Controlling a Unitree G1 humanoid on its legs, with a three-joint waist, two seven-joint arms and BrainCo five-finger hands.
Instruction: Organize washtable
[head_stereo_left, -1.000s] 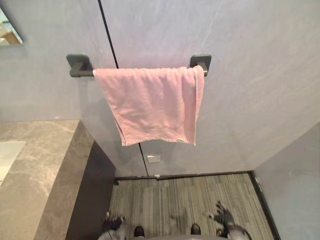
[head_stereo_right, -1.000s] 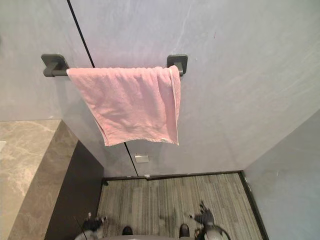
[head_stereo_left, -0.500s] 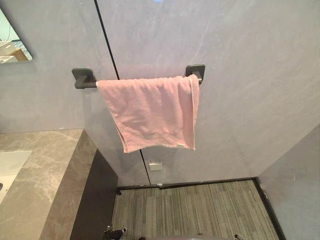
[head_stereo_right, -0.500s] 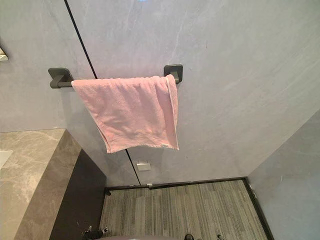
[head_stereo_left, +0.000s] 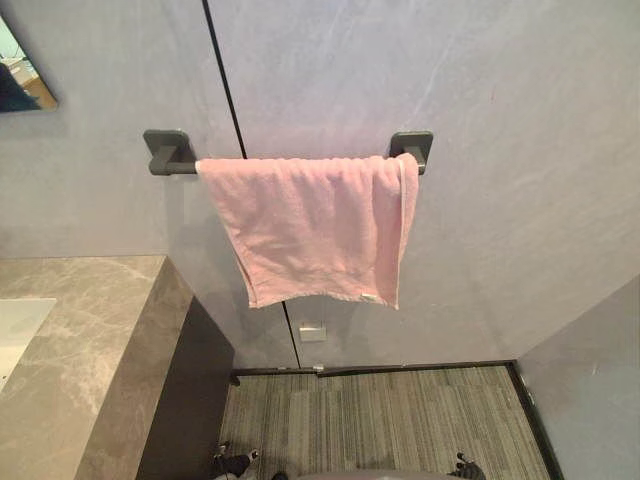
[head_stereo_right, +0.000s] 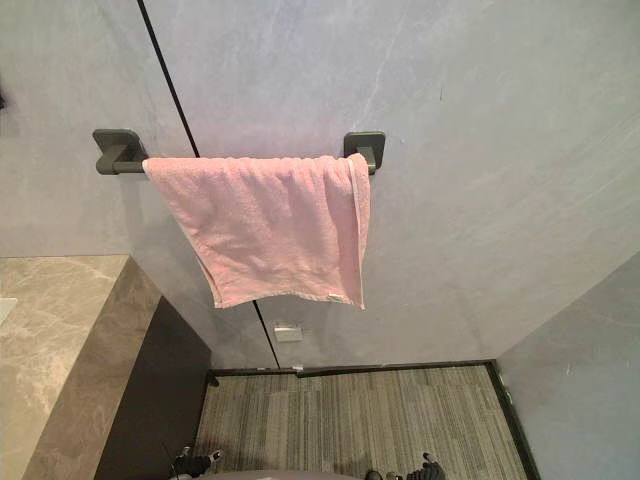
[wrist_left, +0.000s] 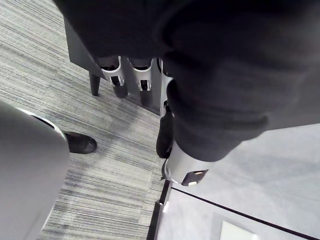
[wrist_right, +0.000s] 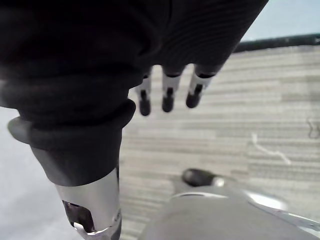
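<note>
A pink towel (head_stereo_left: 318, 226) hangs over a dark wall rail (head_stereo_left: 170, 153) on the grey wall. To its left stands the marble washtable (head_stereo_left: 90, 340), its white basin (head_stereo_left: 15, 330) at the view's edge. My left hand (head_stereo_left: 234, 464) hangs low by the floor at the bottom left, fingers (wrist_left: 116, 79) straight and relaxed, holding nothing. At the bottom right my right hand (head_stereo_left: 466, 469) also hangs low, with its fingers (wrist_right: 168, 95) straight and empty.
A mirror corner (head_stereo_left: 20, 75) shows at the upper left. The washtable's dark cabinet side (head_stereo_left: 190, 400) drops to a striped grey floor (head_stereo_left: 380, 420). A small white outlet (head_stereo_left: 312, 332) sits low on the wall. A grey wall (head_stereo_left: 590, 390) closes the right side.
The camera tilted up from a second ago, then shifted slightly. Both hands now show lower at the bottom edge. The towel has not moved on its rail.
</note>
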